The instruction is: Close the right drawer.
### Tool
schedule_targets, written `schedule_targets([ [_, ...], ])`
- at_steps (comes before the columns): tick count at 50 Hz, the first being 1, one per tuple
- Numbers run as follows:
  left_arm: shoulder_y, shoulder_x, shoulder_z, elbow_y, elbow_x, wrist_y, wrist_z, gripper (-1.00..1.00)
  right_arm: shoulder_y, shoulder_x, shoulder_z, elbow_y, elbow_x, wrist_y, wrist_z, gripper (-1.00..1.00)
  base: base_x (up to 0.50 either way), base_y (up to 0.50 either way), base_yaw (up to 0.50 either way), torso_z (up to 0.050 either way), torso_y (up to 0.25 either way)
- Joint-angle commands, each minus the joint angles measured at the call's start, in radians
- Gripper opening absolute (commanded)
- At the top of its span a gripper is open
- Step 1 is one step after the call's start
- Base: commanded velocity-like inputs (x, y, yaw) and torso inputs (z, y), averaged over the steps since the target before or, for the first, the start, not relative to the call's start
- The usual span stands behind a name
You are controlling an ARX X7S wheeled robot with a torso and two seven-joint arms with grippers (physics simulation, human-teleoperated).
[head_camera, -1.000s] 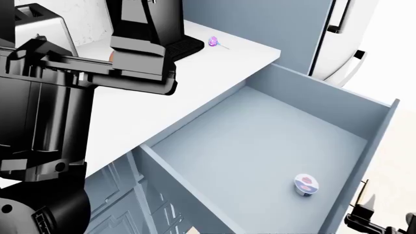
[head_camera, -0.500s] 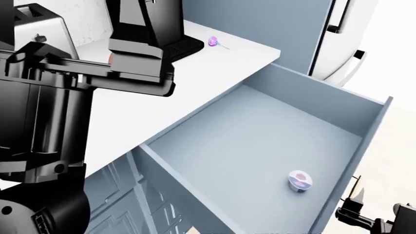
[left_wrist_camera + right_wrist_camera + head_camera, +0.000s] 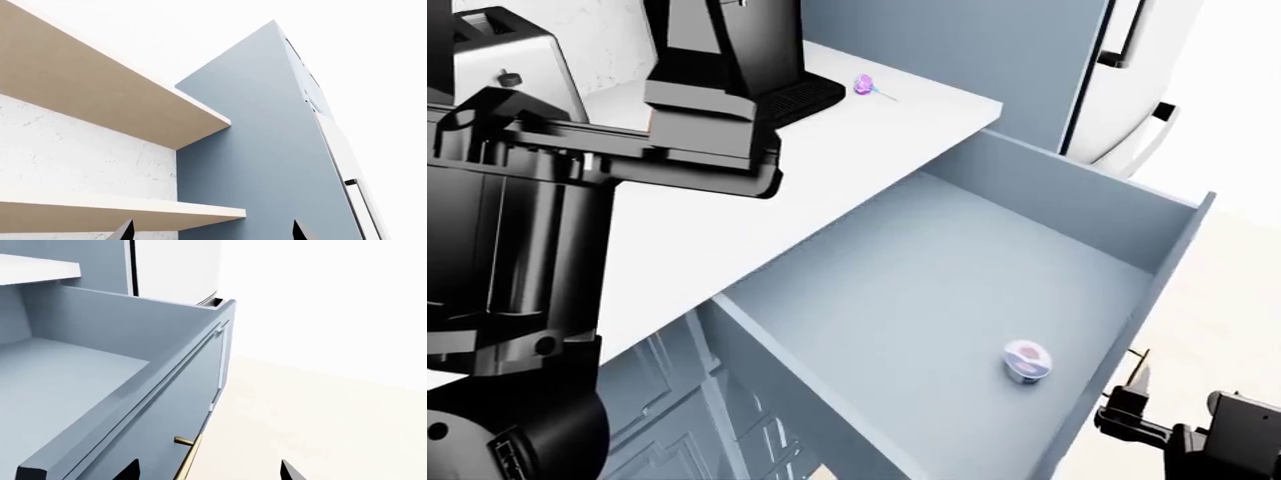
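White countertop [image 3: 747, 240] with the wide blue-grey right drawer [image 3: 961, 290] pulled out beneath its front edge. Compared with the preceding second, its panelled front has been shifted inward; closing is judged under way. The right gripper [image 3: 208, 471], fingers parted and empty, is set against the front, at the brass bar handle [image 3: 188, 455]. The left gripper [image 3: 212, 231] is likewise spread, idle.

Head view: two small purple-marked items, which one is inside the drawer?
The small round white tub with a purple lid, lying on the floor of the open right drawer. The other, a purple lollipop-like item, sits on the white countertop.
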Motion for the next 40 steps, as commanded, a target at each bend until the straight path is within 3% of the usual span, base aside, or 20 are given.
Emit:
schedule_targets([
  [1,0.011,-0.013,-0.004,0.003,0.003,0.013,0.002,1.0,0.095,-0.019,-0.039,-0.045,-0.047,0.038,-0.01,1.0,0.0,0.0,0.0,0.0,0.0],
  [40,0.034,-0.026,0.0,0.004,0.018,0.036,-0.001,1.0,0.235,-0.058,-0.104,-0.036,-0.077,0.113,-0.042,1.0,0.0,0.0,0.0,0.0,0.001],
])
